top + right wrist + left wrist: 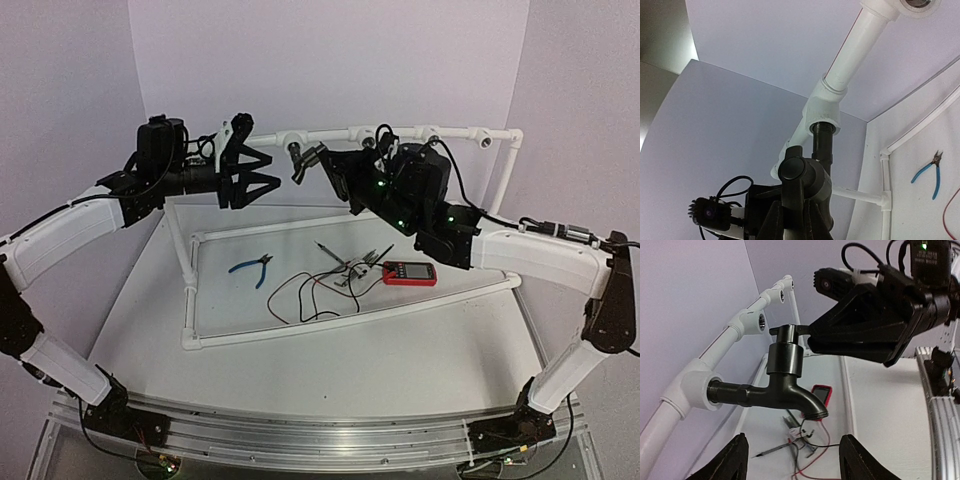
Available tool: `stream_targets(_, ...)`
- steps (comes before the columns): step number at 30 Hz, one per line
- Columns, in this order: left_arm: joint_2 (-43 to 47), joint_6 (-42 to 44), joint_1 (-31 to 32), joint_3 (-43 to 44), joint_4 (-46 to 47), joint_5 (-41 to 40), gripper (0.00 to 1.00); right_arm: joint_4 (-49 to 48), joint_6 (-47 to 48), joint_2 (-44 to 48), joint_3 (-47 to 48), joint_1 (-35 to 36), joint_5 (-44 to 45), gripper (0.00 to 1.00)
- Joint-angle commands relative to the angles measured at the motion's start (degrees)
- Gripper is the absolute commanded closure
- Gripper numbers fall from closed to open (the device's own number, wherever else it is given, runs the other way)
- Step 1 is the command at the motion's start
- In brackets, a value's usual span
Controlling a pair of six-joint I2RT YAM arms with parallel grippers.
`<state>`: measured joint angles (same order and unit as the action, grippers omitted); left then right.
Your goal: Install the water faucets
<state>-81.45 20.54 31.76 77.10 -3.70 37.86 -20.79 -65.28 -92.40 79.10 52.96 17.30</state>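
Small dark water faucet (785,385), mounted high above the tabletop (420,350). Threaded end screwed into a white pipe socket (695,390) on the raised top rail of a white pipe frame (440,298). Body horizontal out of the socket, spout bent downward, short lever handle on top of an upright cylindrical neck. A few threads showing between the socket and the hex collar.

Right claw (807,337) closed on the faucet's lever handle, black wedge-shaped fingers pinched together at the thin lever, reaching in from the right. In the right wrist view, looking across from the handle side: round cap of the faucet between the two fingers, the white rail running up and away behind it.

Left claw (276,170) open, fingers spread wide, holding nothing. Just beside the faucet on its left, not touching it, pointed toward the spout end. In the left wrist view: both fingertips at the bottom edge, faucet straight ahead and above them.

Other sockets (757,322) farther along the same rail, dark round holes facing forward.

Down on the tabletop, inside the frame's lower rectangle: blue-handled pliers (252,268) toward the left, red multimeter (410,272) toward the right, a tangle of red and black wires (310,295) with thin probes between the two. All of these well below both claws and apart from them.
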Motion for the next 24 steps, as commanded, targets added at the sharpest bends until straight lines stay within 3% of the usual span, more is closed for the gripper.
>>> stream_targets(1,1.4,-27.0,-0.1,-1.3,2.7,6.9,0.37,-0.5,-8.9,-2.1,-5.7,-2.8,2.6,1.0)
stream_targets(7,-0.6,-28.7,0.0,-3.7,6.6,8.8,0.28,-7.2,-15.3,-3.2,-9.6,-3.4,0.8,1.0)
stream_targets(15,-6.3,-23.3,1.8,3.9,4.6,8.5,0.26,-8.7,-17.2,-4.7,-9.9,-3.6,0.0,1.0)
stream_targets(21,-9.2,-23.9,2.6,8.6,4.3,7.5,0.34,-8.7,-17.9,-5.2,-10.2,-3.5,-0.6,1.0)
stream_targets(24,-9.6,-23.9,2.6,9.7,4.4,7.1,0.44,-8.7,-18.1,-5.3,-10.4,-3.5,-0.8,1.0)
